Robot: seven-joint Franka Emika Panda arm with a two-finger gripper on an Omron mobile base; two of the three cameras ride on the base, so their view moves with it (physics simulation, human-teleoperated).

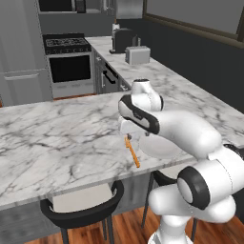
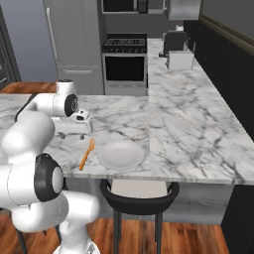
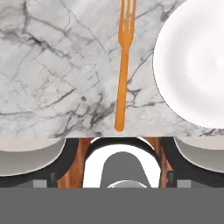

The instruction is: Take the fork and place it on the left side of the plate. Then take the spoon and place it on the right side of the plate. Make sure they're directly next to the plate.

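The orange fork (image 1: pixel 132 151) (image 2: pixel 87 154) (image 3: pixel 123 65) lies flat on the marble counter, near its front edge. It sits just left of the white round plate (image 1: pixel 157 147) (image 2: pixel 120 155) (image 3: pixel 197 65), with a narrow gap between them. My gripper (image 1: pixel 126 129) (image 2: pixel 73 134) hangs a little above the counter over the fork's tine end, jaws open and holding nothing. In the hand view the fork runs straight up the middle, handle end toward me. The spoon is out of view.
The counter's front edge (image 3: pixel 52 136) runs just below the fork's handle, with black stools (image 1: pixel 81 205) (image 2: pixel 139 193) under it. A toaster (image 1: pixel 137 55) and a stove (image 1: pixel 69 62) stand far back. Bare marble stretches to the left and right of the plate.
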